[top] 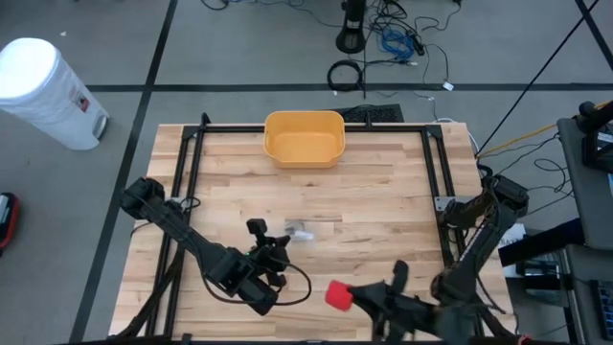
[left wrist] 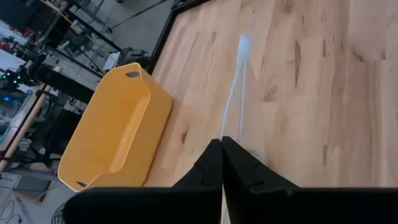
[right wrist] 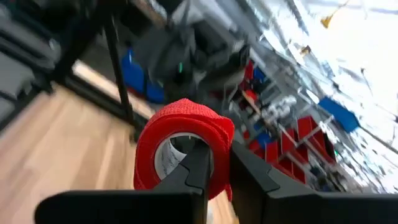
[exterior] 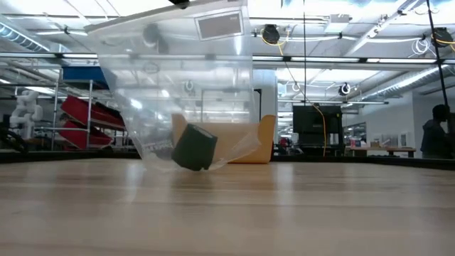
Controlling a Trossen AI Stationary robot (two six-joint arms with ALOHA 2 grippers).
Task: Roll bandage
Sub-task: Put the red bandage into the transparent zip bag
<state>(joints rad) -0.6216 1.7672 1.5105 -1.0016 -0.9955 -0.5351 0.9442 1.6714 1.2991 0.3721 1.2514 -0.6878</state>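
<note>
Right gripper (right wrist: 214,165) is clamped on the red self-adhesive bandage roll (right wrist: 183,149), one finger through its core, held up off the wooden table (top: 383,192) at the front edge, well apart from the yellow plastic bin (top: 304,138). Left gripper (left wrist: 222,163) is pinched on the rim of a clear plastic zip bag (exterior: 181,92), nearer the bin, lifting it. Looks like the bagging step. Next: line the roll up with the bag mouth, which needs spreading first.

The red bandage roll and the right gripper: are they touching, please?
Touching. The right wrist view shows the right gripper with one finger inside the core of the red bandage roll and the other outside, clamping its wall.
</note>
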